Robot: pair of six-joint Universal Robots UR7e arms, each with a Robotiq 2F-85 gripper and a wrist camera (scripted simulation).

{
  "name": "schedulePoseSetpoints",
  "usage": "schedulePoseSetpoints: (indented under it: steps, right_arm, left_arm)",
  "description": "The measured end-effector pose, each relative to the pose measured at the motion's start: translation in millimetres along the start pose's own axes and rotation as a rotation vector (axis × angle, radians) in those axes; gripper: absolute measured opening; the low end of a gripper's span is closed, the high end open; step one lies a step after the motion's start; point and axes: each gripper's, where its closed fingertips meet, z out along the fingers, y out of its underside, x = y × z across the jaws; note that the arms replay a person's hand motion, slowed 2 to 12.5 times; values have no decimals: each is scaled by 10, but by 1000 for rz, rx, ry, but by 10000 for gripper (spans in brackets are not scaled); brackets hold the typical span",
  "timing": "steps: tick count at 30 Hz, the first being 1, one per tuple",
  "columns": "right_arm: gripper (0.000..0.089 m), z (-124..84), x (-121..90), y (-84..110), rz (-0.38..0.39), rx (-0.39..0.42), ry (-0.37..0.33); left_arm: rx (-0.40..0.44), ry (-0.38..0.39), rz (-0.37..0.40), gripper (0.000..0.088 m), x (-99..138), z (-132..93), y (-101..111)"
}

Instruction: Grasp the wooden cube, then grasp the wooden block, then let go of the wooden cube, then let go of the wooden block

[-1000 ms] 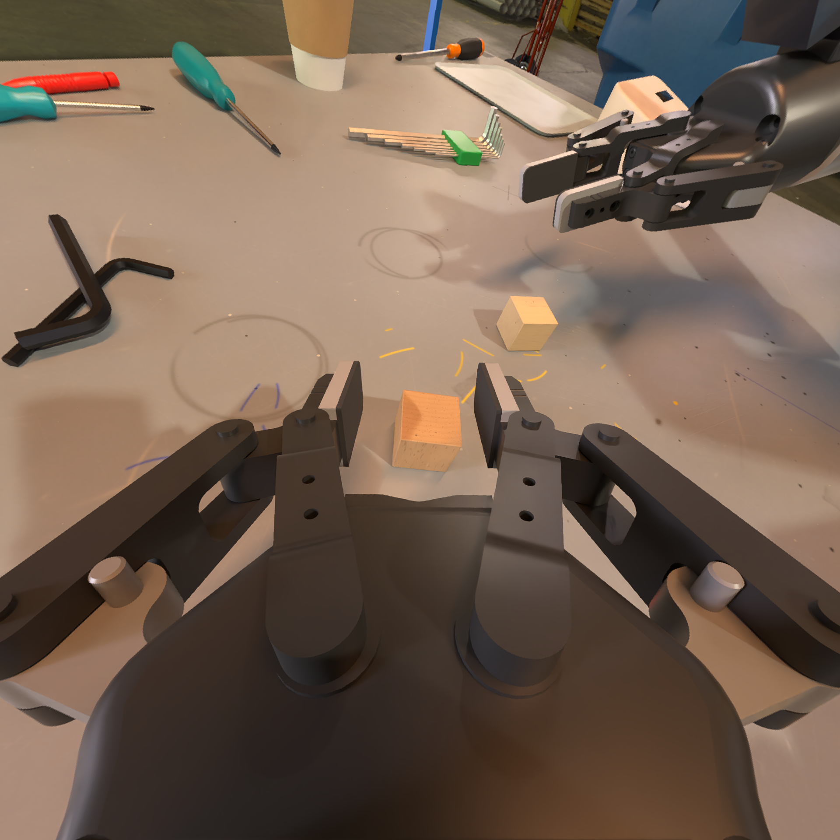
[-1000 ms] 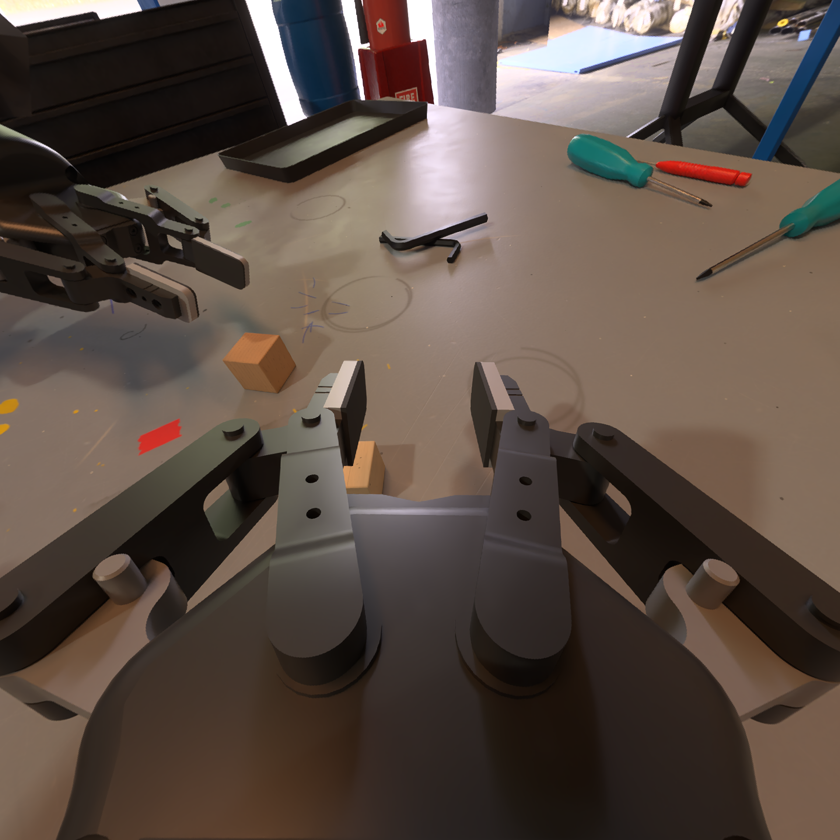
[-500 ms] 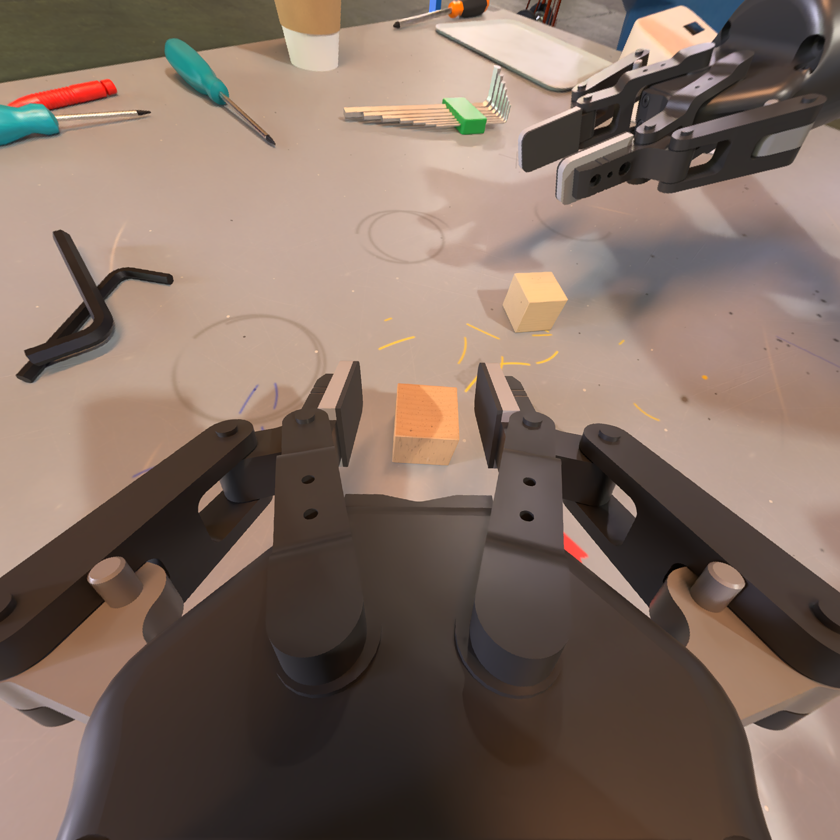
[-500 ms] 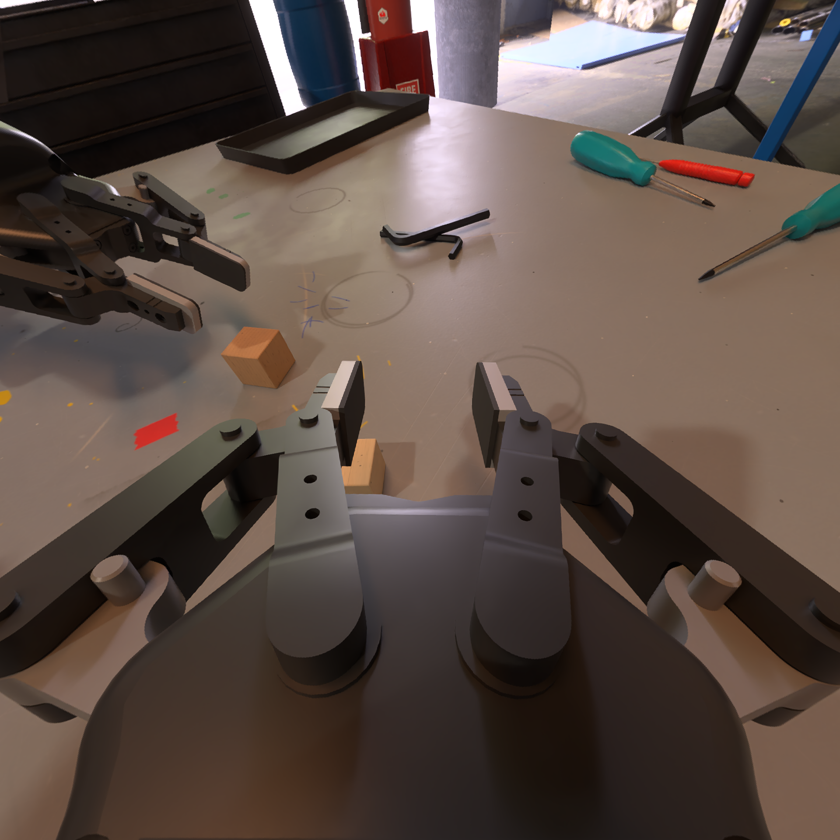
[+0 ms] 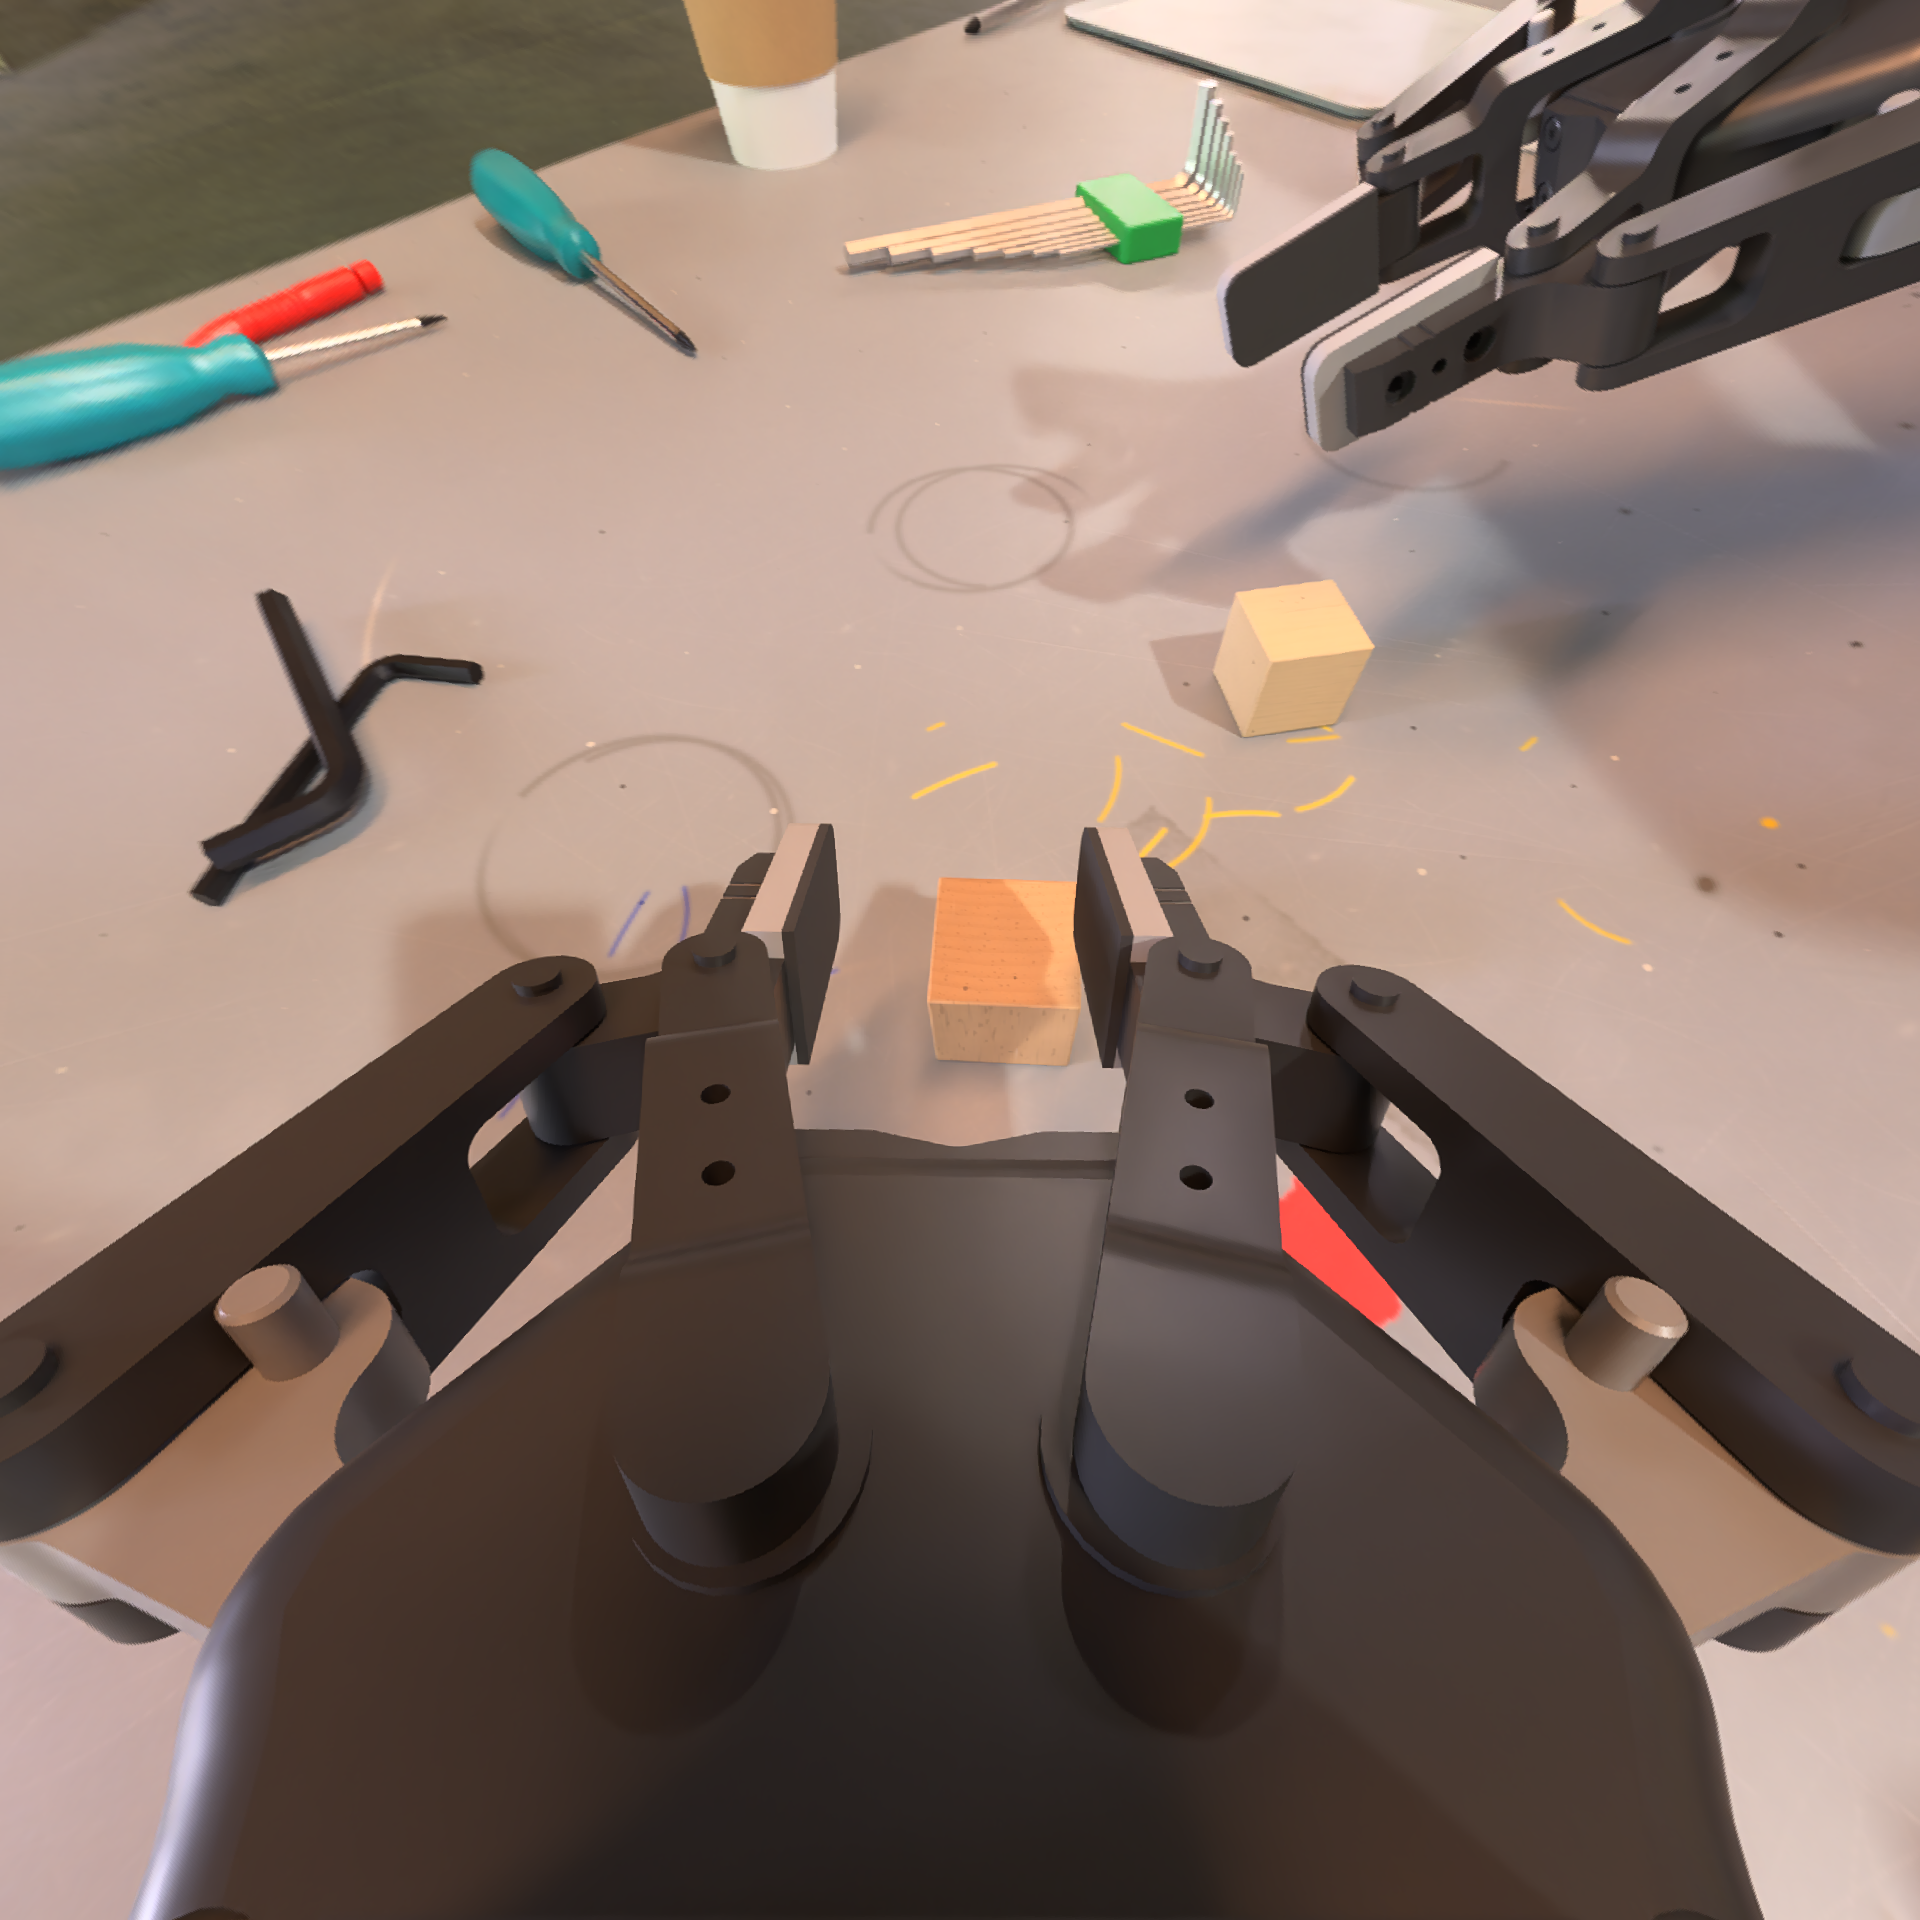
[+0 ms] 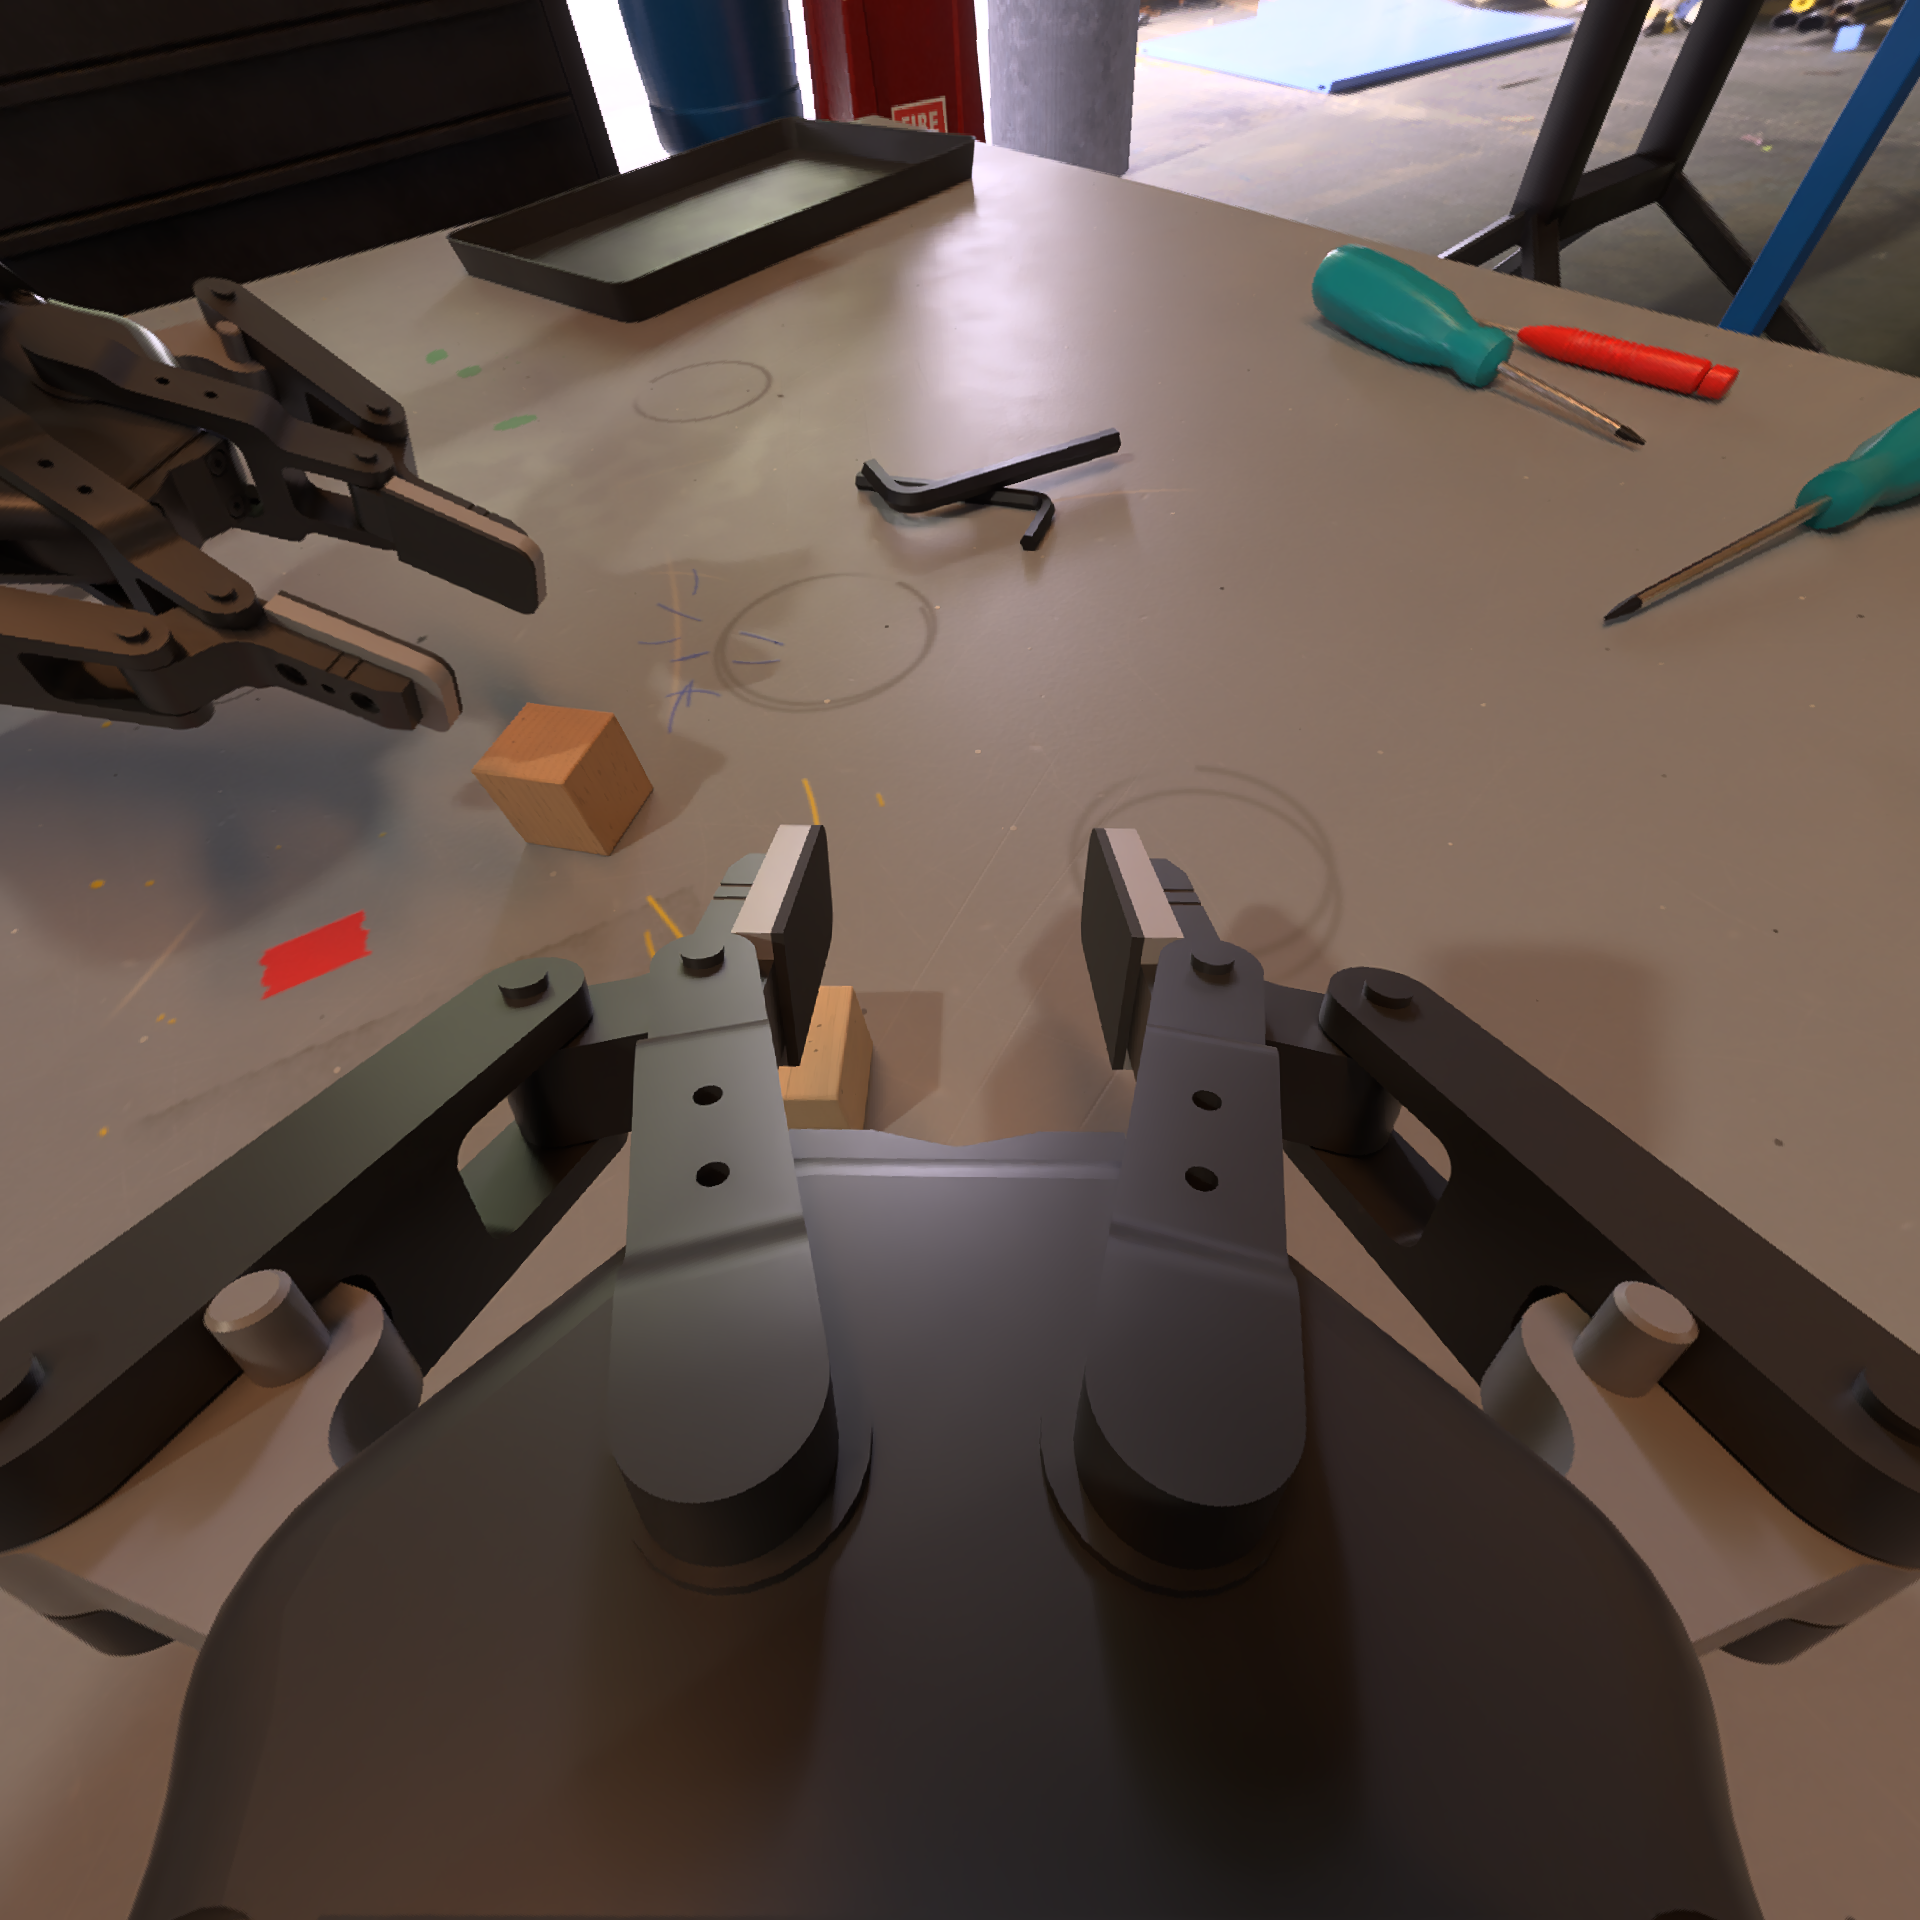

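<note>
The left gripper point(image 5: 956, 935) is easing forward over the table point(image 5: 727, 540), its open fingers coming to flank the orange wooden block point(image 5: 1000, 971), now nearer the right finger; the right gripper point(image 5: 1288, 343) is drifting toward the view's upper right corner.

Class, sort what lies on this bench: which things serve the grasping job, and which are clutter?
Job: orange wooden cube; pale wooden block; left tool; right tool.

Clutter: screwdrivers; black hex keys; hex key set; cup; black tray.
</note>
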Motion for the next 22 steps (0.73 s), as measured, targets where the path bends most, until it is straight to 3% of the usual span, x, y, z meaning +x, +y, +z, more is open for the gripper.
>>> schedulePoseSetpoints:
  steps: [8,14,18,22]
  right_arm:
    - [447,2,9,1,14,-1,-5]
    - [457,-10,10,-25,27,18,-24]
    - [460,-25,-21,-59,23,44,-50]
    - [459,-49,-27,-92,10,69,-49]
  left_arm:
    - [26,-88,44,346,-71,-34,-46]
    - [45,-147,63,172,-153,-75,-122]
    - [67,-204,69,136,-255,-117,-215]
    - [39,-220,63,132,-330,-133,-247]
